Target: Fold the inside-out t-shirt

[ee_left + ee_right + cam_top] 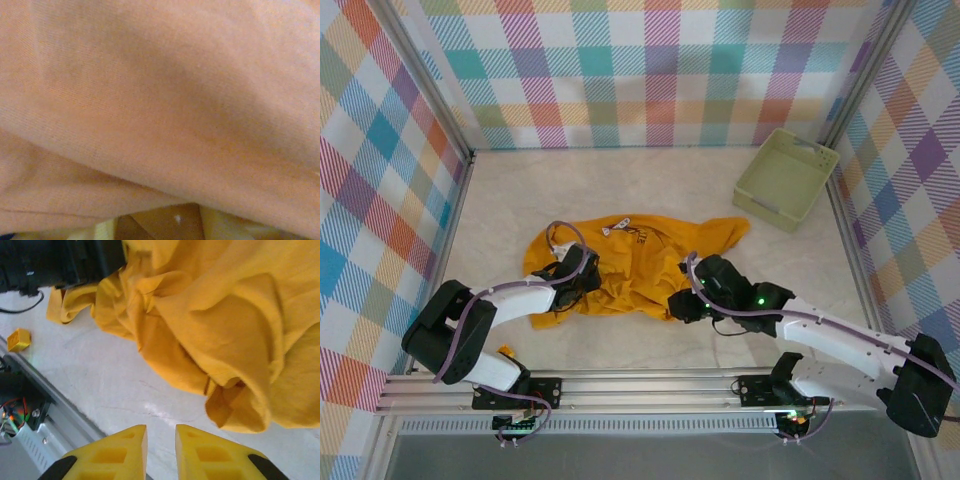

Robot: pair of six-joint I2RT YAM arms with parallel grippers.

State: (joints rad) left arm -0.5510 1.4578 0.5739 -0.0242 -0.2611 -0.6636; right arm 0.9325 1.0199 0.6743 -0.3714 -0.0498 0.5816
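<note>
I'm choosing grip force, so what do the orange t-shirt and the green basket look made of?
The t-shirt looks like soft, matte knit cotton, probably jersey: it bunches in limp folds, and the left wrist view shows a fine fabric texture. The basket looks like rigid moulded plastic with a slightly satin finish: straight walls and handle slots.

We see the mustard-orange t-shirt (635, 265) lying crumpled on the pale tabletop (650, 185), roughly at its middle and somewhat toward the near edge. It does not lie flat. The cloth is bunched into soft folds and ridges and spreads wider than it is deep, with one lobe reaching out to the back right. Near its far edge we make out a small white label (618, 228). From the right wrist view, one edge curls over on itself into a loose pocket. From the left wrist view the fabric is plain, finely knit and broadly creased.
</note>
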